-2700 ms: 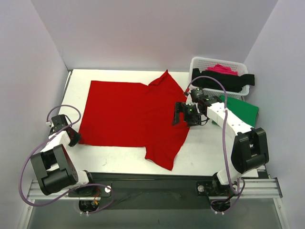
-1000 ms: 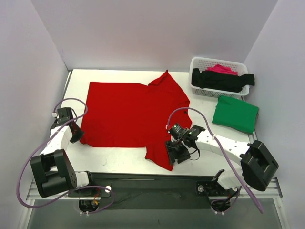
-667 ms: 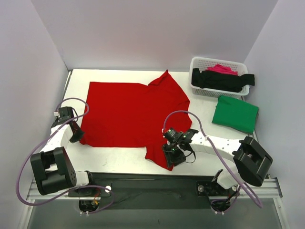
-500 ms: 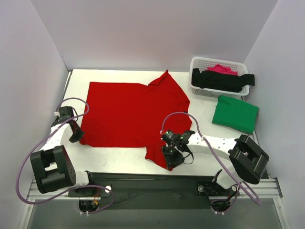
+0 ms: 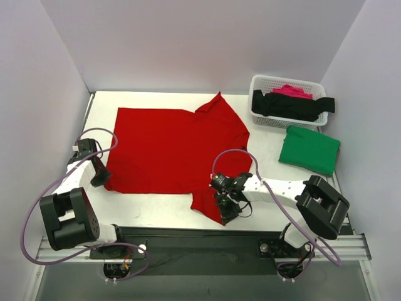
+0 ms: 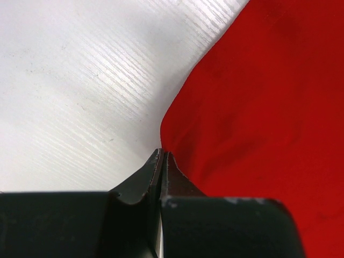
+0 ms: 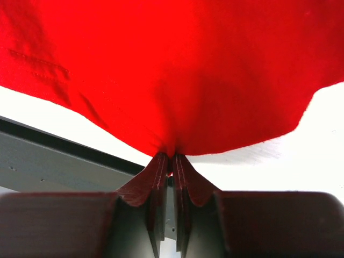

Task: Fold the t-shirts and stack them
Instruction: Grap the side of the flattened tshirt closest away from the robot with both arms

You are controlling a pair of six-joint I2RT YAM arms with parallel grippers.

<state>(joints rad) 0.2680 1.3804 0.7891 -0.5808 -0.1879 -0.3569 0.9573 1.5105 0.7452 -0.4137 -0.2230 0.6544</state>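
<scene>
Top view: red t-shirt (image 5: 175, 147) spread flat on the tabletop (image 5: 156, 210). Green t-shirt (image 5: 310, 149) folded at the right. Black t-shirt (image 5: 291, 106) and pink t-shirt (image 5: 289, 90) in the white basket (image 5: 258, 84), far right.
Left wrist view: left end effector (image 6: 162, 156) closed, pinching the red t-shirt's near-left corner.
Right wrist view: right end effector (image 7: 172, 159) closed on its near-right edge, cloth puckered.

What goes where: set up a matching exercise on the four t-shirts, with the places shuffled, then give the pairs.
1 red t-shirt
2 green t-shirt
3 black t-shirt
4 pink t-shirt

A folded on the table, beside the basket
B draped across the basket, over its rim
C at the basket's far side
D spread flat, edge pinched by the right claw

Pairs: 1-D, 2-A, 3-B, 4-C
</scene>
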